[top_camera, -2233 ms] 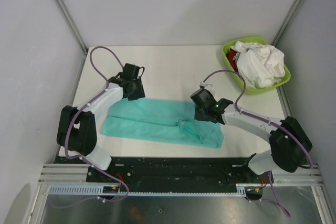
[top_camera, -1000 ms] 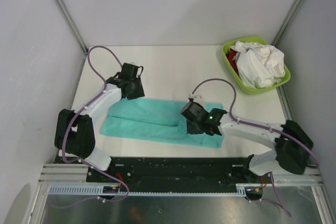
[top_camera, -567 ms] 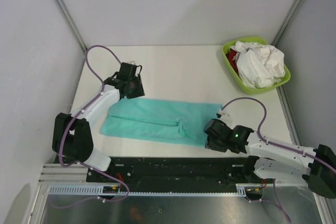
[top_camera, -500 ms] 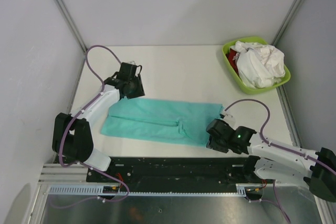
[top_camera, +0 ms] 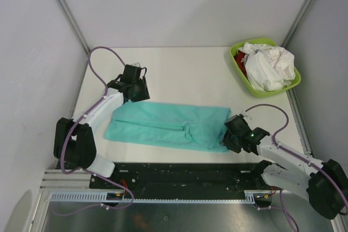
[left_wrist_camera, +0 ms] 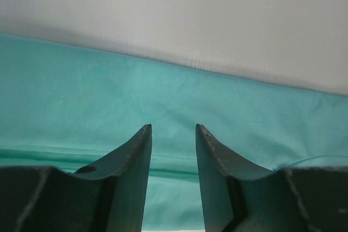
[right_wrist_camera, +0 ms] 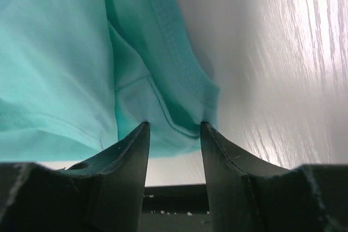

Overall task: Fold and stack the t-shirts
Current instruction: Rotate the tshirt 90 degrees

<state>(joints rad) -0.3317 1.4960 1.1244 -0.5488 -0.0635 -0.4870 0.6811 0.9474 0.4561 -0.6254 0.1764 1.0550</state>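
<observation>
Right hand part-open, empty, at near-right corner of teal shirt; left hand narrowly open over its far edge. Risk: pinching only the top layer would skew the fold.

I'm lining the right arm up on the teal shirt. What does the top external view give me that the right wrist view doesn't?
Only top external: the full spread of the teal t-shirt, the left gripper at its far edge, and the green basin holding a white t-shirt. Only right wrist: the stitched hem and the shirt's corner lying between the open fingers of the right gripper. Both: the teal shirt's right end lying on the table.
</observation>
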